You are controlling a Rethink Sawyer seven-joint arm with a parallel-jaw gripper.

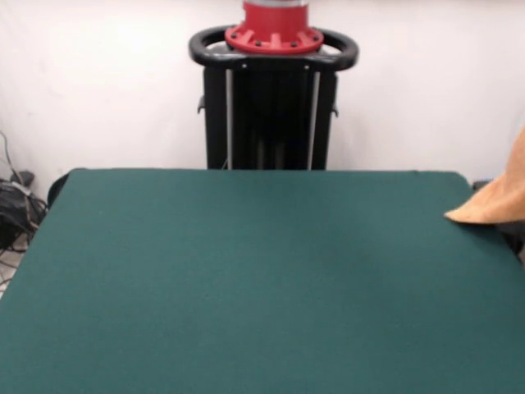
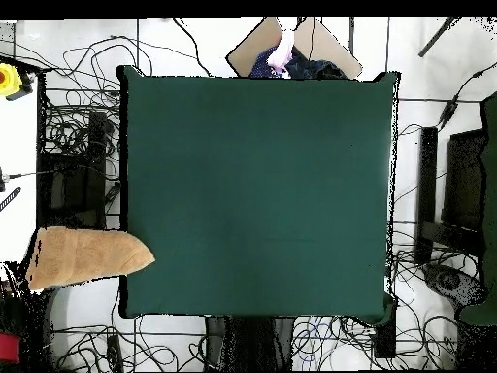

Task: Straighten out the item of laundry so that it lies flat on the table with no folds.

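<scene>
Item 1: worktop (image 1: 246,279). A large rectangular surface with a dark green felt-like top is lying nearly bare in both views. No fold, mark or loose object is showing on the green.

Item 2: towel (image 2: 85,256). A light orange terry cloth is sitting at one side edge of the worktop, close to the corner on the robot's side. In the overhead view only its rounded tip is overlapping the green, while the greater part is reaching out past the edge, over the floor. In the front view the cloth (image 1: 496,201) is showing as a peach wedge, its point touching the worktop near the far corner and the rest rising out of the picture. It is not lying flat on the worktop. What is carrying the overhanging part cannot be told.

Item 3: pedestal (image 1: 271,107). A black upright column with a black ring handle and a red base collar on top is standing behind the far edge of the worktop.

Item 4: pincer. Neither view is showing it, so whether its fingers are apart or together cannot be told.

Item 5: cables (image 2: 82,107). Dark tangled leads are lying on the pale floor round the worktop on several sides.

Item 6: person (image 2: 281,53). Part of a figure is showing beyond the worktop edge opposite the robot.
</scene>
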